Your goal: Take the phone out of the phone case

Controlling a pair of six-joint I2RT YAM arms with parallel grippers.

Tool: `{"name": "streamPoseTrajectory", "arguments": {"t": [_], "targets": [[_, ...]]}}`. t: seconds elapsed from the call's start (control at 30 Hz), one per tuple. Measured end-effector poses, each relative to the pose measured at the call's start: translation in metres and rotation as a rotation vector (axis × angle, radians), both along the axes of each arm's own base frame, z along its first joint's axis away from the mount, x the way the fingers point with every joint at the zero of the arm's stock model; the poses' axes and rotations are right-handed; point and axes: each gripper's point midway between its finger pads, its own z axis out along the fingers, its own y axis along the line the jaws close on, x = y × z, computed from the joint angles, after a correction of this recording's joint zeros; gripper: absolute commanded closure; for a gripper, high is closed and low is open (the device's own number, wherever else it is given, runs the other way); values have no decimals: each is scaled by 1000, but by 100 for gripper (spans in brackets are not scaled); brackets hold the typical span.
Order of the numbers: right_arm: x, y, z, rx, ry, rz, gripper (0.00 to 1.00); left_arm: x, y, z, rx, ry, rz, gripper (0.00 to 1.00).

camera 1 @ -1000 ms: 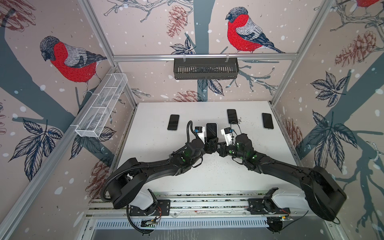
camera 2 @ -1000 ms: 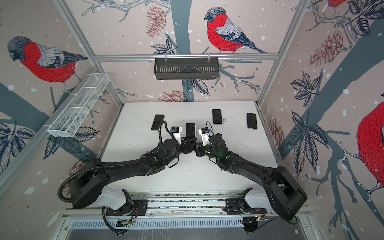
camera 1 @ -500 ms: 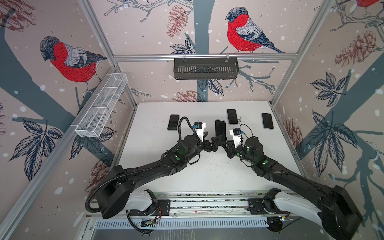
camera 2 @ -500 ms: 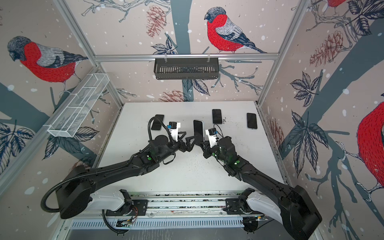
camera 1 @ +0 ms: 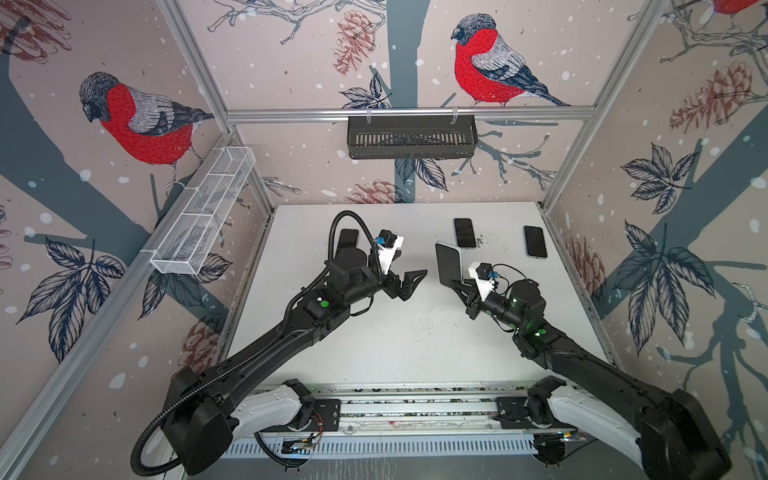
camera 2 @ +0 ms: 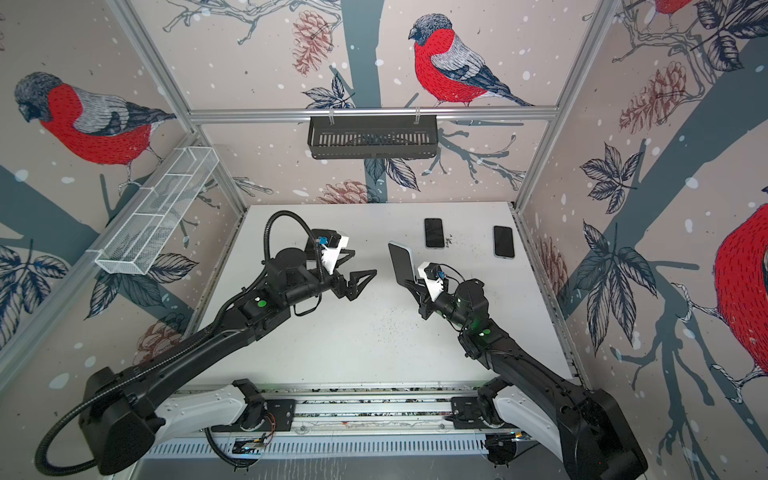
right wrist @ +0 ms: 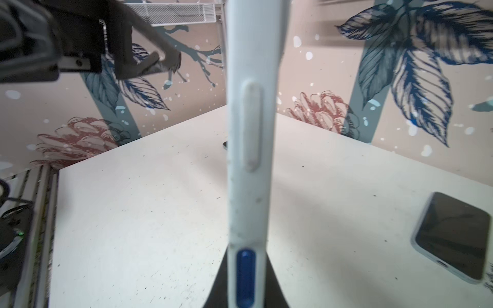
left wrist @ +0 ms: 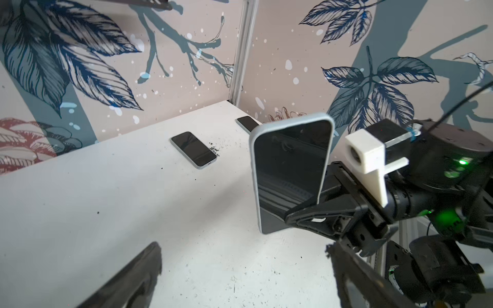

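A phone (camera 1: pixel 448 264) with a dark screen sits in a pale blue phone case (left wrist: pixel 293 120) and is held upright above the white table (camera 1: pixel 407 349). My right gripper (camera 1: pixel 455 283) is shut on its lower end, seen in both top views (camera 2: pixel 409 283). In the right wrist view the case's side (right wrist: pixel 246 160) rises straight from the shut jaws, with a blue button (right wrist: pixel 245 277) showing through it. My left gripper (camera 1: pixel 409 266) hangs open to the left of the phone, apart from it, with nothing between its fingers (left wrist: pixel 138 277).
Two more phones (camera 1: pixel 464 232) (camera 1: pixel 535 242) lie flat at the back right, with dark crumbs (camera 1: pixel 480 241) between them. Another phone (camera 1: pixel 348 239) lies behind my left arm. A black basket (camera 1: pixel 411 137) hangs on the back wall, a white wire basket (camera 1: pixel 203 216) on the left wall.
Both grippers were on the phone at mid-table. My left gripper has opened, let go and drawn back left. The right gripper has carried the cased phone rightwards.
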Motion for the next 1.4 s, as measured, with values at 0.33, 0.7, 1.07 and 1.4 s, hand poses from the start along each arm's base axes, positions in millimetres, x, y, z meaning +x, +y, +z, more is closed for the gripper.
{"name": "streamPoseTrajectory", "arguments": {"t": [0.33, 0.7, 1.07, 1.4], "targets": [[-37, 17, -4, 29, -44, 250, 99, -37, -13, 22, 88, -117, -314, 8], [-62, 24, -6, 60, -79, 400, 99, -53, -10, 2, 223, -110, -438, 22], [-74, 31, -7, 67, -82, 468, 99, -57, -18, -4, 211, -99, -512, 42], [-78, 35, -12, 61, -66, 488, 99, -60, -24, -8, 192, -73, -561, 63]]}}
